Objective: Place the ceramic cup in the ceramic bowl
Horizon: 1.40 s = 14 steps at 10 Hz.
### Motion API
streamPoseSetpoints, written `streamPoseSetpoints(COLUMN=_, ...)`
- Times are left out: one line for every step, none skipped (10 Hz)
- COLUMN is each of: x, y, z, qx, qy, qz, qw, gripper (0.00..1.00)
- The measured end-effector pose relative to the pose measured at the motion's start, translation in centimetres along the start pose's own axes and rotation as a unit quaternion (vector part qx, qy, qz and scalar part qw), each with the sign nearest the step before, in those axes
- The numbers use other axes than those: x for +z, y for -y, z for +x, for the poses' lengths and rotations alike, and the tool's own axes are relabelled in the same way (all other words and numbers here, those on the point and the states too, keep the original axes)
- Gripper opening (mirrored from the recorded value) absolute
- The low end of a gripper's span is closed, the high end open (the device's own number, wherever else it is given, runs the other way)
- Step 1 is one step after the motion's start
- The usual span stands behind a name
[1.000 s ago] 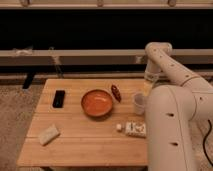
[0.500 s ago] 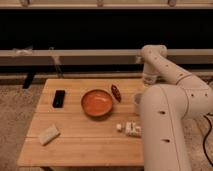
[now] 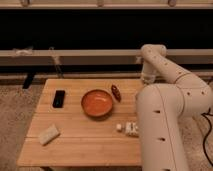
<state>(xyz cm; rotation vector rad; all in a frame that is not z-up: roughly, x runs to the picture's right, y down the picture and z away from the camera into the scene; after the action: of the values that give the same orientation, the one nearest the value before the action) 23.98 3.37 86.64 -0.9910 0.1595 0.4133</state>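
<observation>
**Arm Blocks Our View at the Table's Right Edge**

We are looking down at a light wooden slatted table (image 3: pixel 85 147). Right in its middle sits the round, shallow ceramic bowl (image 3: pixel 97 103), orange-red inside with a darker rim, and its inside is in plain view. Just beside it to the upper right lies a small dark red oblong object (image 3: pixel 116 92), close to the rim but apart from it.

Over on the left we have a flat black rectangular phone (image 3: pixel 59 98), and nearer the front-left corner a pale beige block (image 3: pixel 49 134) lying at an angle. Front right, a white labelled bottle (image 3: pixel 129 128) lies on its side, its small cap pointing left.

The bulky white robot arm (image 3: pixel 170 115) fills the right of the scene. Its slimmer upper link (image 3: pixel 151 65) drops toward the table's right edge, just past the dark red object. The gripper is down there behind the big white link, hidden from us, nearly closed and still closing, but we cannot tell whether it is holding anything. The small white ceramic cup is out of our sight too, because the arm covers that stretch of the table.
</observation>
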Motion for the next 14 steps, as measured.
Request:
streamPoseSetpoints(x=-0.4, y=-0.3, z=-0.4, qx=-0.001, qy=0.007, qz=-0.004, qw=1.0000, gripper=0.00)
streamPoseSetpoints(x=-1.0, y=-0.7, z=-0.5, qx=0.000, qy=0.013, qz=-0.006, qw=0.9999, gripper=0.00)
streamPoseSetpoints(x=-1.5, y=-1.1, z=-0.6, qx=0.002, qy=0.018, qz=-0.009, qw=0.9998, gripper=0.00)
streamPoseSetpoints(x=-2.6, y=-1.5, z=-0.8, qx=0.002, qy=0.022, qz=-0.011, qw=0.9997, gripper=0.00)
streamPoseSetpoints(x=-3.5, y=-1.9, z=-1.2, qx=0.000, qy=0.023, qz=-0.013, qw=0.9997, gripper=0.00)
streamPoseSetpoints(x=-4.5, y=-2.4, z=-1.9, qx=-0.009, qy=0.024, qz=-0.014, qw=0.9996, gripper=0.00)
streamPoseSetpoints(x=-5.5, y=-3.0, z=-3.0, qx=-0.024, qy=0.024, qz=-0.015, qw=0.9993, gripper=0.00)
streamPoseSetpoints(x=-6.1, y=-3.5, z=-4.0, qx=-0.037, qy=0.024, qz=-0.016, qw=0.9989, gripper=0.00)
streamPoseSetpoints(x=-6.5, y=-3.9, z=-4.9, qx=-0.048, qy=0.024, qz=-0.018, qw=0.9984, gripper=0.00)
streamPoseSetpoints(x=-6.8, y=-4.5, z=-6.0, qx=-0.064, qy=0.024, qz=-0.021, qw=0.9974, gripper=0.00)
streamPoseSetpoints(x=-6.9, y=-5.3, z=-7.2, qx=-0.083, qy=0.024, qz=-0.027, qw=0.9959, gripper=0.00)
streamPoseSetpoints(x=-6.9, y=-5.9, z=-8.0, qx=-0.097, qy=0.024, qz=-0.032, qw=0.9945, gripper=0.00)
streamPoseSetpoints(x=-6.9, y=-6.5, z=-9.0, qx=-0.112, qy=0.024, qz=-0.037, qw=0.9928, gripper=0.00)
streamPoseSetpoints(x=-6.9, y=-7.3, z=-10.2, qx=-0.130, qy=0.024, qz=-0.042, qw=0.9903, gripper=0.00)
